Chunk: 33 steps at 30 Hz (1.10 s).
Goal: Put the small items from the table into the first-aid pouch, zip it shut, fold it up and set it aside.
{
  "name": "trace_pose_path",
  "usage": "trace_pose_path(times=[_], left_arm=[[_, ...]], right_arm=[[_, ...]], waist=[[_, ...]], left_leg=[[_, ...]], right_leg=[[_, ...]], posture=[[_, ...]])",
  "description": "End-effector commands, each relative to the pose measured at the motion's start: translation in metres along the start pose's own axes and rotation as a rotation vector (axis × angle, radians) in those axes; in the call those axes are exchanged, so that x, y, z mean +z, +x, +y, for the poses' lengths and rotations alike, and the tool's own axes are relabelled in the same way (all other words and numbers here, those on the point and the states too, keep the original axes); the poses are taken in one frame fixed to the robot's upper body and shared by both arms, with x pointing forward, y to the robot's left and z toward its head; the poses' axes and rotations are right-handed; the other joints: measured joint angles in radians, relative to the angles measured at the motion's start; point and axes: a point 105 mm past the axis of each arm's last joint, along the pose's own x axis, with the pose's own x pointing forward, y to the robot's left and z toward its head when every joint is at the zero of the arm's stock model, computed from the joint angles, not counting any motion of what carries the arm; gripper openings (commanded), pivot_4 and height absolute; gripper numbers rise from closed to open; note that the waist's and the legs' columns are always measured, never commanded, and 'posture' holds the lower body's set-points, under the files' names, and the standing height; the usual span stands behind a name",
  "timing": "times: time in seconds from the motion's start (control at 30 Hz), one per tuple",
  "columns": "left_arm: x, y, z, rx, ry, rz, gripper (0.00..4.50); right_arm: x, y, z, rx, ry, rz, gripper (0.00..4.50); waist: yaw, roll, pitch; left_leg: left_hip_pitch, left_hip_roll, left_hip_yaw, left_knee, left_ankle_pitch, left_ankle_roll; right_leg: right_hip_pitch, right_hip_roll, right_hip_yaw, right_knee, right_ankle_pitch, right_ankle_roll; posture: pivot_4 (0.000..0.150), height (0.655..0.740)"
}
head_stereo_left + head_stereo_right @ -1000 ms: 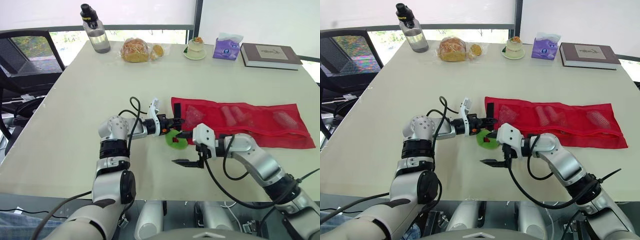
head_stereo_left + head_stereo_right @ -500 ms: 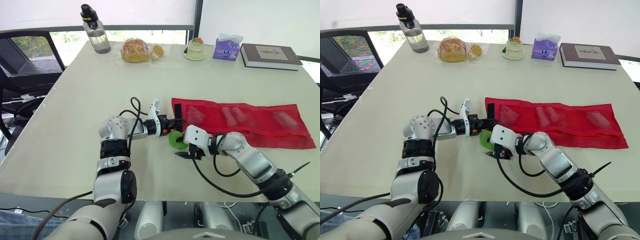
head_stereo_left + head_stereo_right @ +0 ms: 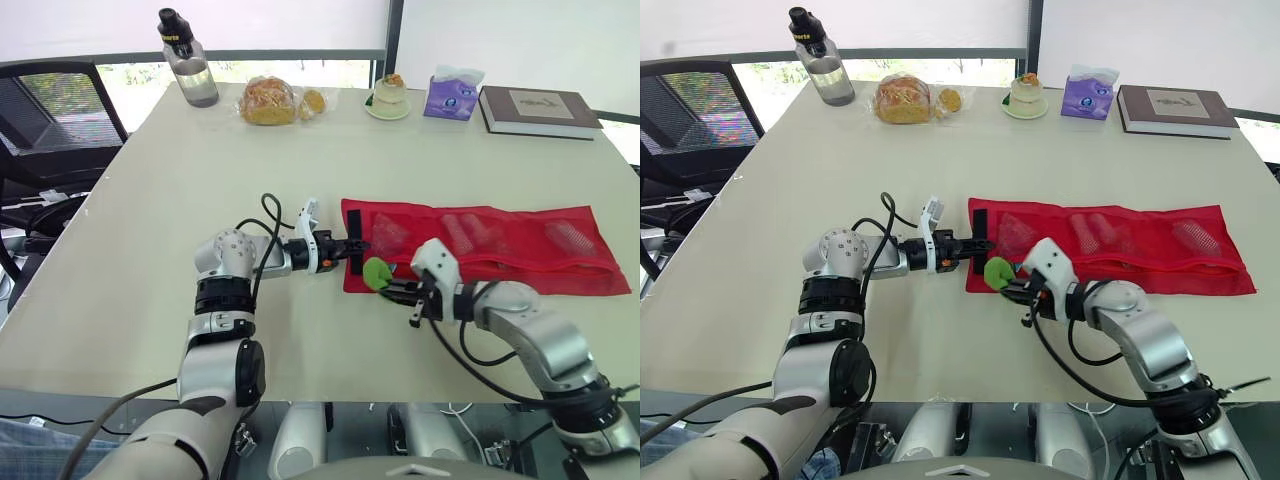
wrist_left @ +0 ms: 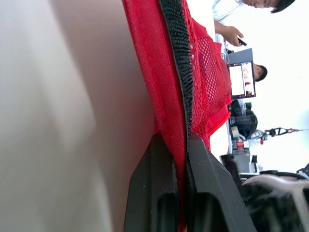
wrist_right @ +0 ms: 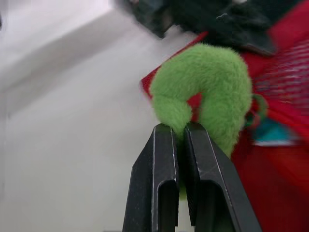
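Observation:
The red mesh first-aid pouch [image 3: 520, 255] lies flat across the table, with several pale items showing through the mesh. My left gripper [image 3: 345, 248] is shut on the black-trimmed left end of the pouch [image 4: 193, 72], fingers [image 4: 161, 159] pinching the fabric. A green fuzzy ring [image 3: 377, 272] hangs just above the pouch's near left corner. My right gripper [image 3: 392, 290] is shut on that green ring [image 5: 212, 82], its fingertips [image 5: 164, 140] clamping one end.
Along the far edge stand a water bottle [image 3: 188, 62], bagged bread [image 3: 268, 100], a small dessert on a plate [image 3: 390, 97], a purple tissue pack [image 3: 452, 92] and a book [image 3: 540, 108]. A black chair [image 3: 55, 110] sits at the far left.
My right gripper went from wide open to shut on the green ring and lifted it rightwards off the table, over the pouch's left corner. The left gripper kept its hold.

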Motion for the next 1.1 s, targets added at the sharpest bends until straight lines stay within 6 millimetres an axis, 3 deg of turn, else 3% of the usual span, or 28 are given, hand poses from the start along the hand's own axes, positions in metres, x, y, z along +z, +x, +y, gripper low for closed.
trace_pose_path(times=[0.03, 0.7, 0.93, 1.1], left_arm=[[-0.010, -0.003, 0.009, 0.022, 0.010, 0.033, 0.00], [-0.002, -0.027, 0.033, 0.125, 0.094, -0.008, 0.00], [0.004, -0.056, 0.048, 0.196, 0.170, -0.035, 0.00], [0.006, -0.082, 0.061, 0.296, 0.232, -0.036, 0.00]], right_arm=[[0.019, -0.022, -0.012, -0.099, 0.050, -0.108, 0.05], [-0.010, -0.137, -0.087, -0.600, 0.121, -0.078, 0.05], [-0.023, -0.195, -0.119, -0.877, 0.095, -0.028, 0.05], [-0.029, -0.217, -0.133, -1.023, 0.075, -0.009, 0.05]], waist=[[-0.006, 0.000, 0.000], [-0.019, 0.001, 0.000], [-0.042, 0.001, 0.000], [-0.050, 0.002, 0.000]], left_leg=[[0.000, 0.000, -0.001, 0.000, 0.000, 0.000], [0.002, 0.000, -0.002, -0.006, 0.000, 0.000], [0.003, 0.000, -0.001, -0.009, 0.000, 0.000], [0.007, 0.000, -0.001, -0.014, 0.000, 0.000]], right_leg=[[0.000, 0.000, 0.000, 0.000, 0.000, 0.000], [-0.002, 0.001, 0.003, -0.002, -0.004, 0.000], [-0.003, 0.001, 0.005, -0.002, -0.004, -0.001], [-0.005, 0.005, 0.012, -0.002, -0.004, 0.000]], posture=[[0.150, 0.7400], [0.150, 0.7400], [0.150, 0.7400], [0.150, 0.7400]])
